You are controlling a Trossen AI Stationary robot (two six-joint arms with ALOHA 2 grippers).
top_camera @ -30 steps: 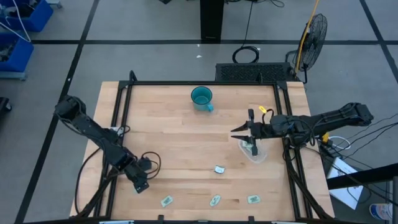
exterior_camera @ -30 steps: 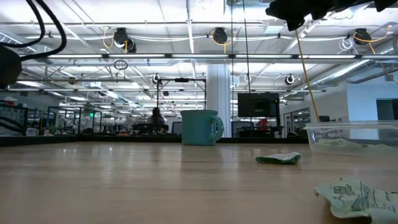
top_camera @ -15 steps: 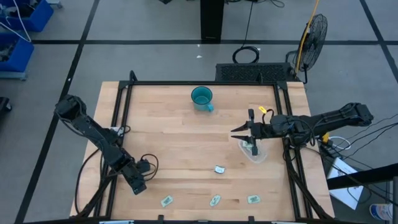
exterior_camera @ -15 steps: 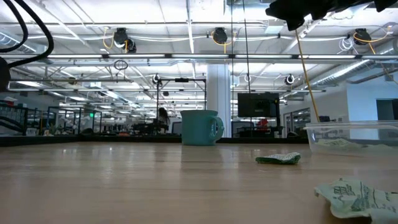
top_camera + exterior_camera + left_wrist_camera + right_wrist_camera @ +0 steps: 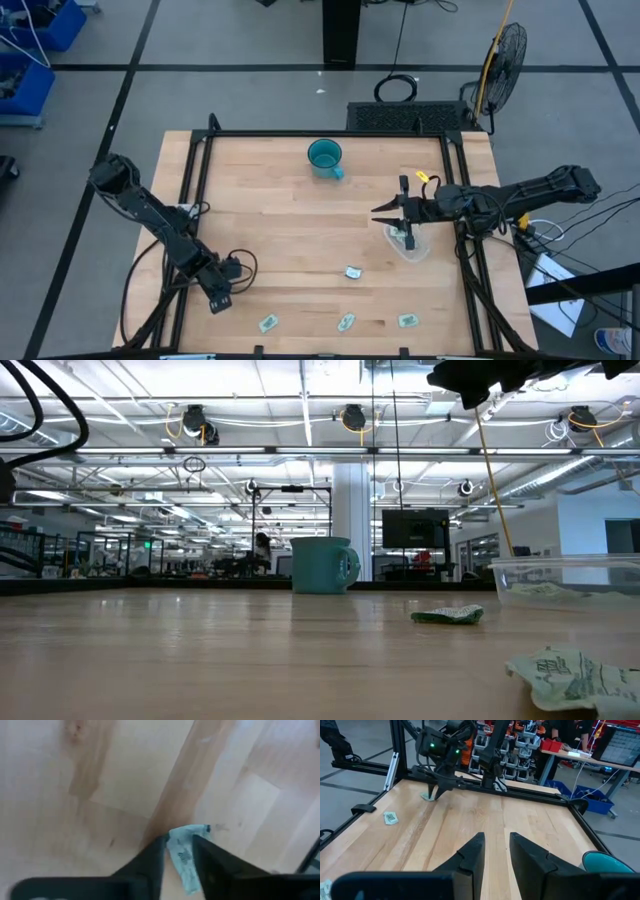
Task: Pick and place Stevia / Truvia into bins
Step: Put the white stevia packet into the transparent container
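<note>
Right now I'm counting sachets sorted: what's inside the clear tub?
The clear tub holds some pale sachets; the right gripper above covers part of it, so no count.

Probably a robotics lab: ceiling trusses (image 5: 300, 455) and shelving (image 5: 520, 742) are showing beyond the framed wooden counter (image 5: 280, 240).

The left dark claw (image 5: 218, 301) is on the move, sliding back toward the near left corner of the pale wooden table (image 5: 280, 240). It now sits lower and further left than a second ago. In the low view, the dark cable loop at the left edge has swung outward too.
</note>
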